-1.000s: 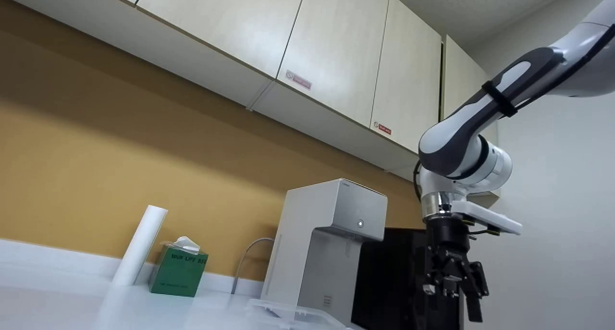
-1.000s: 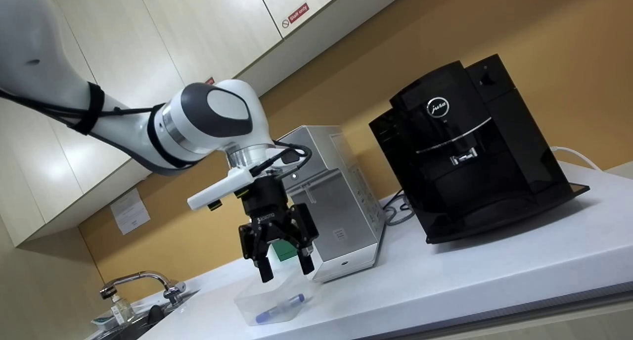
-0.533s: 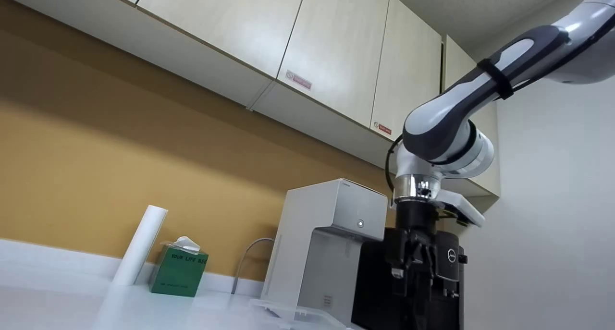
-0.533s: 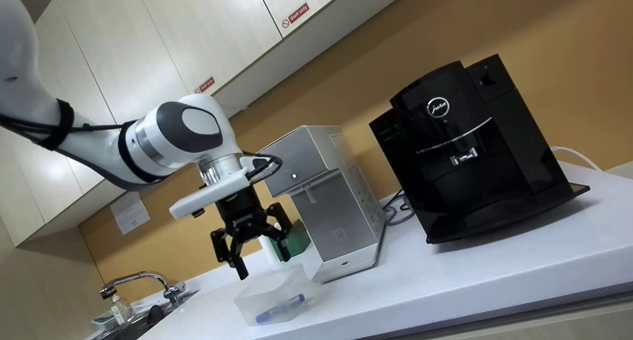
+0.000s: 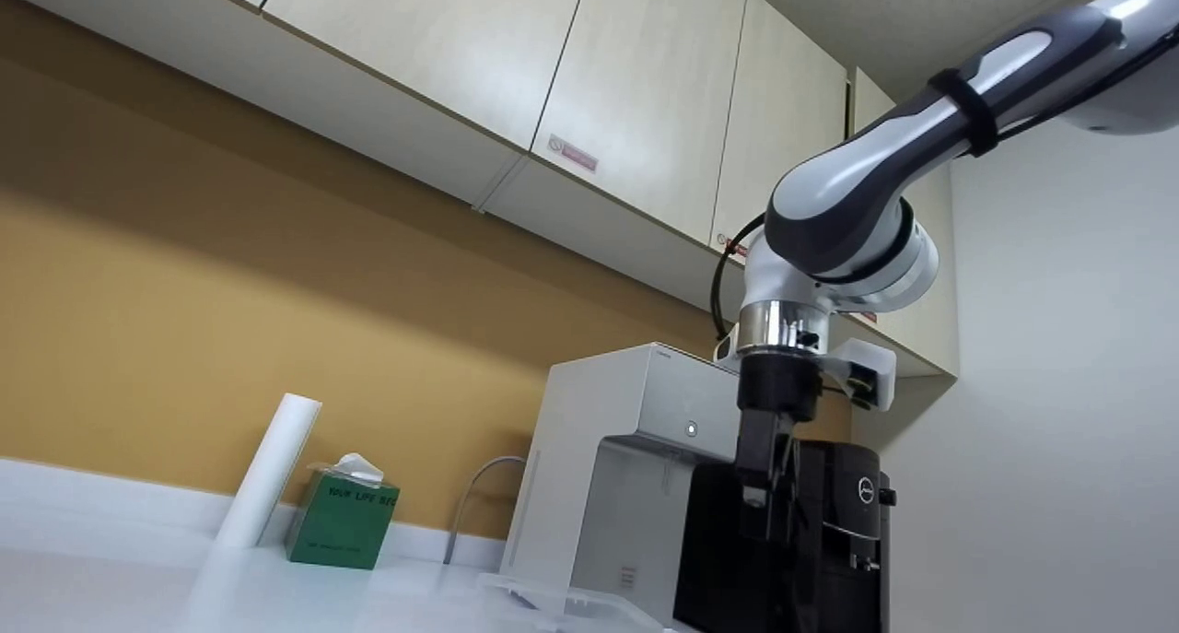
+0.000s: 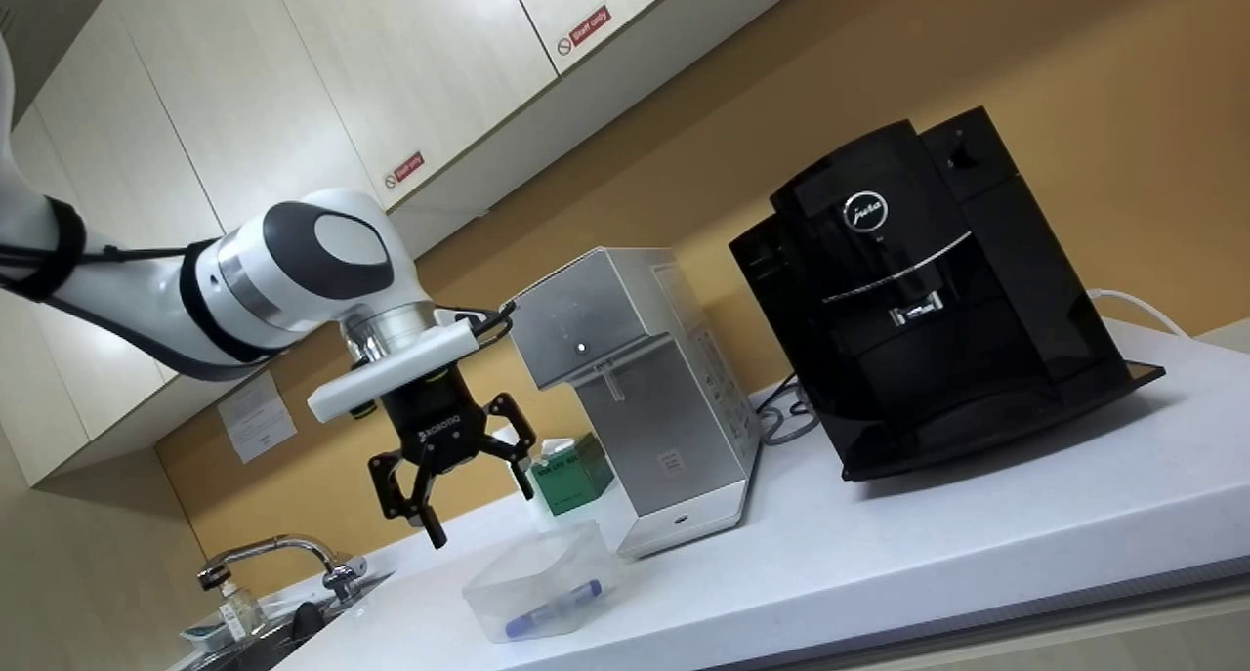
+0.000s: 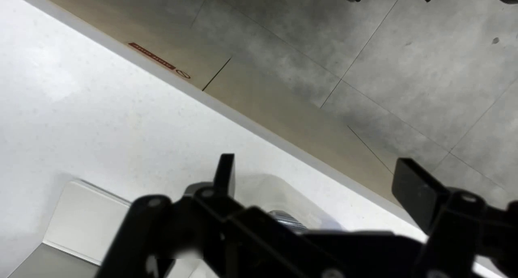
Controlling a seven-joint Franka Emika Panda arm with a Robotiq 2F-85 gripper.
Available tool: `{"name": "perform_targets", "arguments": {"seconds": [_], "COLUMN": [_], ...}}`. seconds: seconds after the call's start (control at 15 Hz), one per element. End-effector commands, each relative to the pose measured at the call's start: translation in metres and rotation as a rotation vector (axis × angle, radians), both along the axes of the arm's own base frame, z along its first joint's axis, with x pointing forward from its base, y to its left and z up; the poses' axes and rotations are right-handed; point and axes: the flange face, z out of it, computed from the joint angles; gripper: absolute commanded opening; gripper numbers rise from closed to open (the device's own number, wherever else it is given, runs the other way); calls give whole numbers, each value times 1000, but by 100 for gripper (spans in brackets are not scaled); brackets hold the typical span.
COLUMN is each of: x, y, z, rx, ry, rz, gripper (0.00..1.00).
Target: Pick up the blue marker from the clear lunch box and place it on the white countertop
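Note:
The blue marker (image 6: pixel 554 609) lies slanted inside the clear lunch box (image 6: pixel 498 571), low near its front wall. In the wrist view only a dark, shiny end of what looks like the marker (image 7: pixel 288 220) shows, the rest hidden by the gripper. The box also shows there (image 7: pixel 271 191) and at the bottom of an exterior view (image 5: pixel 599 607). The box stands on the white countertop (image 6: pixel 879 564). My black gripper (image 6: pixel 481 513) is open and empty, above the box and left of it in that view. In the wrist view its fingers (image 7: pixel 316 164) are wide apart.
A silver-white water dispenser (image 6: pixel 635 417) stands right beside the box, with a black coffee machine (image 6: pixel 937 310) farther right. A green tissue box (image 5: pixel 341 522) and a white roll (image 5: pixel 269 472) are at the wall. The countertop's front edge (image 7: pixel 259 128) is close to the box.
My gripper has moved left in both exterior views, in one of them away from in front of the dispenser, and has turned about its axis. It stays open. The marker and box have not moved.

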Motion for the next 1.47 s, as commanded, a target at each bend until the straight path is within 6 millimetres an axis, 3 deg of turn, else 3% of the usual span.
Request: {"name": "perform_targets", "arguments": {"seconds": [0.0,0.8,0.87,1.2,1.4], "x": [1,50,36,38,51], "y": [1,83,69,70,84], "z": [-1,6,2,-3,-8], "rx": [2,-65,-60,-58,-72], "ry": [-2,-23,-18,-8,8], "rz": [36,774,684,694,904], "gripper": [100,100,100,100,100]}}
